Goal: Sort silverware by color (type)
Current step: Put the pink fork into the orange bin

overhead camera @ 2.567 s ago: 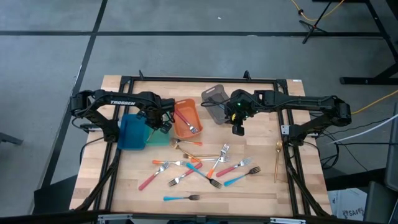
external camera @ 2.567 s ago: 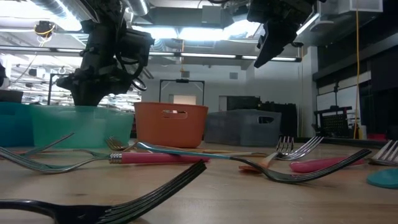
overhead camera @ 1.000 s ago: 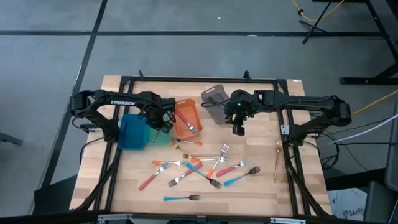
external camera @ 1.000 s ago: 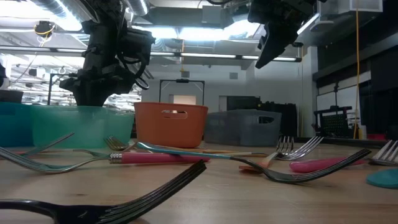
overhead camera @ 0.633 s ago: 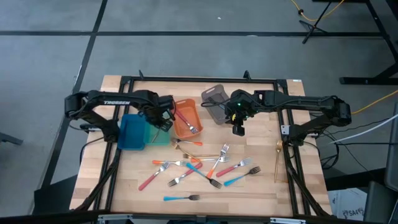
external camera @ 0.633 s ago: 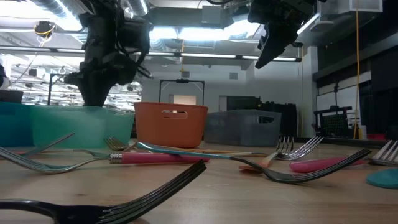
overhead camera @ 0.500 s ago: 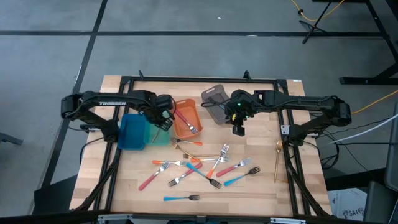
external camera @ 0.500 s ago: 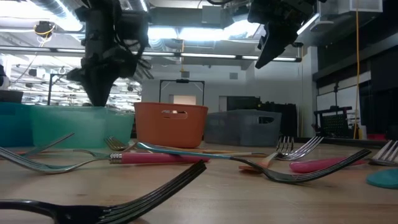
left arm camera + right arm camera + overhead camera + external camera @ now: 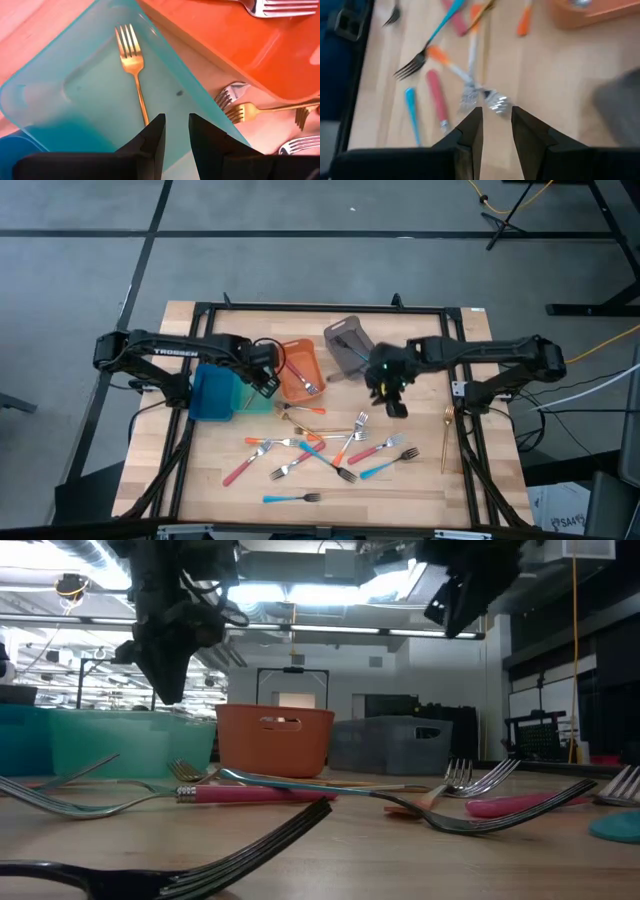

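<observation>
The silverware (image 9: 325, 450) lies scattered flat on the wooden table, forks with red, orange and blue handles crossing each other. A gold fork (image 9: 132, 65) lies flat on the floor of the teal bin (image 9: 90, 95). One gold fork (image 9: 272, 109) rests on the table beside the orange bin (image 9: 298, 370). My left gripper (image 9: 176, 120) hangs open above the teal bin, nothing between its fingers. My right gripper (image 9: 397, 408) is open too, in the air at the pile's far side; it shows in the right wrist view (image 9: 496, 112) above the forks.
A blue bin (image 9: 208, 392) stands left of the teal one. The orange bin holds a red-handled fork (image 9: 303, 378). A grey bin (image 9: 345, 343) stands at the far middle. A gold utensil (image 9: 447, 435) lies by the right frame rail. Bare wood shows near the front edge.
My left gripper has risen above the teal bin and turned, its arm swinging toward the table's left. My right gripper has swung from beside the grey bin toward the near edge and a little right, nearer the pile. The forks have stayed where they were.
</observation>
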Motion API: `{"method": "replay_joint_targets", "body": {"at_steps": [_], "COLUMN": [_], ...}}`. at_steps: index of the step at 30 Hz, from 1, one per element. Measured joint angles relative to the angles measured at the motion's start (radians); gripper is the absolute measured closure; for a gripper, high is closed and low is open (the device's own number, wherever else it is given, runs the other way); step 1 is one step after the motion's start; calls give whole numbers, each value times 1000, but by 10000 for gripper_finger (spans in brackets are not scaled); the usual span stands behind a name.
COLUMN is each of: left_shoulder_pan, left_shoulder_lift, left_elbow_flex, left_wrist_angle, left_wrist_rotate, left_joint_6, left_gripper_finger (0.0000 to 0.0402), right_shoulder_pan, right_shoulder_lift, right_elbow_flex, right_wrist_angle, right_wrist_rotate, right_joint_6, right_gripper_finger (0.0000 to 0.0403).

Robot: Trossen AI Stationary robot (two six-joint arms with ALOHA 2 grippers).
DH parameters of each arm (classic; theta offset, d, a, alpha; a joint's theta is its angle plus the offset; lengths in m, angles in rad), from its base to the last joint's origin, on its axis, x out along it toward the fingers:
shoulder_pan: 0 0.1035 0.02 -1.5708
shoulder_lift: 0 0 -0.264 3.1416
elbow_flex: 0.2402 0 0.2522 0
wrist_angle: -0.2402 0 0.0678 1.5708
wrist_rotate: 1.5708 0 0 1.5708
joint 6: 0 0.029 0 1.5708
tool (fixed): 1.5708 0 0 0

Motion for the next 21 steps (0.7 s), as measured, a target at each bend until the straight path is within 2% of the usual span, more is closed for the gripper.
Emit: {"method": "replay_joint_targets", "body": {"at_steps": [3, 11, 16, 21], "left_shoulder_pan": [-23, -81, -116, -148], "left_shoulder_lift": [0, 0, 0, 0], "left_elbow_flex": [0, 0, 0, 0], "left_wrist_angle": [0, 1, 16, 53], "left_wrist_rotate": [-35, -89, -98, -152], "left_joint_6": [-1, -5, -6, -5], "left_gripper_finger": [322, 322, 322, 322], "right_shoulder_pan": [84, 305, 415, 501], "right_shoulder_lift": [0, 0, 0, 0], "right_elbow_flex": [0, 0, -30, -118], "right_wrist_angle": [-2, -33, -42, 6], "right_wrist_rotate": [39, 226, 282, 316], "right_joint_6": [28, 170, 281, 369], "right_gripper_finger": [308, 308, 308, 308]}}
